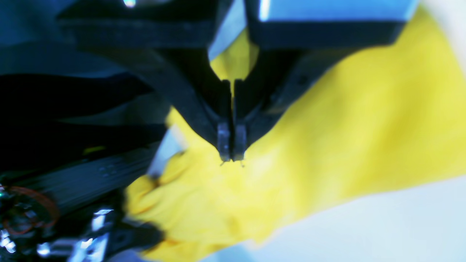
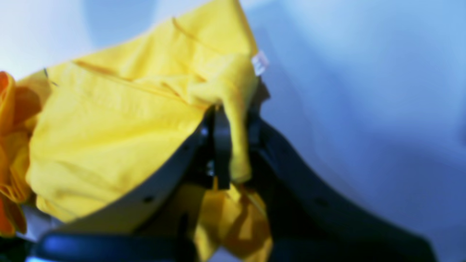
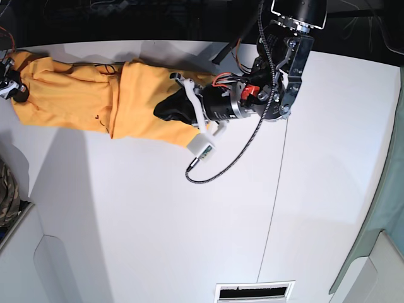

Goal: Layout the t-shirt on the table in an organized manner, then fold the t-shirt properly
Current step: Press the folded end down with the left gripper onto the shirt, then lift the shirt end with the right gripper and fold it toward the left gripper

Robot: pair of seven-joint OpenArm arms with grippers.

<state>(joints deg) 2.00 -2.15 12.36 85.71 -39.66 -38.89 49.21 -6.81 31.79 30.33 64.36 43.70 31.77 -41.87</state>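
White table (image 3: 189, 240), orange-yellow t-shirt (image 3: 82, 95) stretched along far edge; left gripper (image 1: 231, 158) shut empty above cloth, right gripper (image 2: 233, 145) pinching bunched corner; thin hold likely slips if pulled

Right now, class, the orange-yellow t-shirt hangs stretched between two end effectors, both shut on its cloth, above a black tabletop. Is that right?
Not quite: the table is white, not black, as the base view shows. Nor does the t-shirt stretch between the left end effector and the right end effector: only the right is shut on cloth, the left is shut empty above it.
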